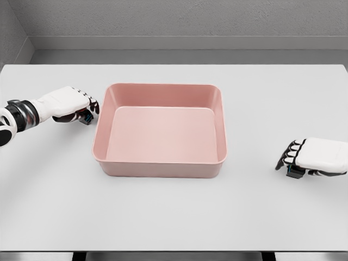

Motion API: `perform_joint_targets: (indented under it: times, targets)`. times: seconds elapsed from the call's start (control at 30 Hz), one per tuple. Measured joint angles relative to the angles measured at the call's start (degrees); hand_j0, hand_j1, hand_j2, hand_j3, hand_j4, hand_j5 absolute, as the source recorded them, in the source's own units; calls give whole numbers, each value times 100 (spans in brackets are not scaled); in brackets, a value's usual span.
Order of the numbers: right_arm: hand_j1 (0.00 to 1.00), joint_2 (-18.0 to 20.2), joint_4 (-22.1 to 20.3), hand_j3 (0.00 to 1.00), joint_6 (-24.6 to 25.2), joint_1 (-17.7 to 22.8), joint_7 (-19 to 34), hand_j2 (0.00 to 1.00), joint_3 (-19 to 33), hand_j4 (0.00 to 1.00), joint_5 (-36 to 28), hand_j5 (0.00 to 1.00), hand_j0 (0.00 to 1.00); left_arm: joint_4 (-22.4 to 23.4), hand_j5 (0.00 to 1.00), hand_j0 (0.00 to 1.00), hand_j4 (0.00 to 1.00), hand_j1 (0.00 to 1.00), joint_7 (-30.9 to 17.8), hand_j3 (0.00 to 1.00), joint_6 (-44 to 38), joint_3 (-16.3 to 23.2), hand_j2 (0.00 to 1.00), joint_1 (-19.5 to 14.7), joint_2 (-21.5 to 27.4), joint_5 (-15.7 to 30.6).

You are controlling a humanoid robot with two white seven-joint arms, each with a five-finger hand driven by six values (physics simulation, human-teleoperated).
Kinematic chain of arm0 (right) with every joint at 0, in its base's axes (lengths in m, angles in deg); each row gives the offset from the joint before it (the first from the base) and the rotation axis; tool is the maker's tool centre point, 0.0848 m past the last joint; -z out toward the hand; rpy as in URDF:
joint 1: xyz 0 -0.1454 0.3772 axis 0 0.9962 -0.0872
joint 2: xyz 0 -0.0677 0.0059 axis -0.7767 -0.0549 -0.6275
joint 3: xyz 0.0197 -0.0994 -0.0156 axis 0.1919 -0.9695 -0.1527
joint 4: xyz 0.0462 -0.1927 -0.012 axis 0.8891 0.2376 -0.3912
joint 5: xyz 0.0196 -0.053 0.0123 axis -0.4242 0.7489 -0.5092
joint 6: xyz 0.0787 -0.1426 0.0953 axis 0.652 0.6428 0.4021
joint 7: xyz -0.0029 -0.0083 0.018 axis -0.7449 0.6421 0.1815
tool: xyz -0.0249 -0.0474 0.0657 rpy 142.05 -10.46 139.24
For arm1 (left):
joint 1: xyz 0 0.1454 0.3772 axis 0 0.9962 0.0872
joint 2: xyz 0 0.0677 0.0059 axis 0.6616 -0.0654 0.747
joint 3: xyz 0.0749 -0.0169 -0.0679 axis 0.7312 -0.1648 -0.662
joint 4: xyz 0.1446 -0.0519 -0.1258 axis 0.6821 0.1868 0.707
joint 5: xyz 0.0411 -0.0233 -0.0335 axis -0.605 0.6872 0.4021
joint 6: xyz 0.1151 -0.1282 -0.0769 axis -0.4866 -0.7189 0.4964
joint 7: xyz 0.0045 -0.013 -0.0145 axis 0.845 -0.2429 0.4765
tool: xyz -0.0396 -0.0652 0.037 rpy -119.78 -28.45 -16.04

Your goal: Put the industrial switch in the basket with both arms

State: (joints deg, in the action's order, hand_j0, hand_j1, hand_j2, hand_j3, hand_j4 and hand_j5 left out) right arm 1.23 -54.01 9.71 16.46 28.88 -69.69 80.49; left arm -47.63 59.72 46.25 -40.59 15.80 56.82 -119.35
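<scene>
The left hand (73, 107) lies low on the white table (174, 217), its fingers curled over a small dark block (85, 119) with a touch of blue, which peeks out under the fingertips; whether the fingers truly clamp it or only cup it cannot be told from here. Just beyond those fingertips, toward the middle of the table, stands the pink basket (103, 136), its near wall close to the hand but apart from it, and nothing lies inside. The right hand (312, 157) rests well off on the basket's other side, fingers bent down over a second small dark block (294, 172) in the same way. No larger switch shows anywhere, so these little blocks are probably the things to be moved, though they are too small to name with certainty. As a judgement, the work stands at the grasping step, with nothing yet lifted. The next move would call for each hand to close firmly, rise enough to clear the basket's rim, and travel inward over the tray before letting go.
</scene>
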Motion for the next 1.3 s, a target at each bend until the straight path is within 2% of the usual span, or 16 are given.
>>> perform_joint_targets:
  times: [0.23, 0.47, 0.53, 0.57, 0.67, 0.73, 1.07, 1.3]
  targets:
    - [60, -2, 5, 60, 0, 0, 20, 60, 18, 60, 8, 60, 60, -14, 48, 48, 48, 48, 1, 48, 12, 6, 48, 0, 2, 4]
    - [55, -3, 8, 55, -1, -9, 24, 55, 67, 55, 15, 55, 55, -10, 49, 49, 49, 49, 0, 49, 8, 6, 49, 0, 9, 5]
    - [53, -3, 7, 53, -1, -9, 24, 53, 81, 53, 18, 53, 53, -6, 52, 52, 52, 52, 2, 52, 7, 6, 52, 0, 9, 8]
    - [52, -4, 8, 52, -1, -9, 24, 52, 88, 52, 18, 52, 52, -4, 56, 56, 56, 56, 4, 56, 7, 6, 56, 0, 8, 10]
    - [48, -5, 8, 48, -1, -9, 24, 48, 117, 48, 17, 48, 48, 8, 86, 86, 86, 86, 26, 86, -10, 5, 86, 0, 9, 12]
    - [48, -4, 7, 48, -1, -9, 24, 48, 160, 48, 13, 48, 48, 13, 94, 94, 94, 94, 35, 94, -19, 6, 94, 9, 6, 14]
    - [47, -11, 0, 47, -1, -53, 8, 47, 300, 47, 4, 47, 47, 42, 97, 97, 97, 97, 42, 97, -36, 6, 97, 0, 22, 0]
    - [45, -57, -9, 45, -2, -79, -7, 45, 377, 45, -7, 45, 45, 270, 97, 97, 97, 97, 43, 97, -48, -7, 97, -9, 48, -8]
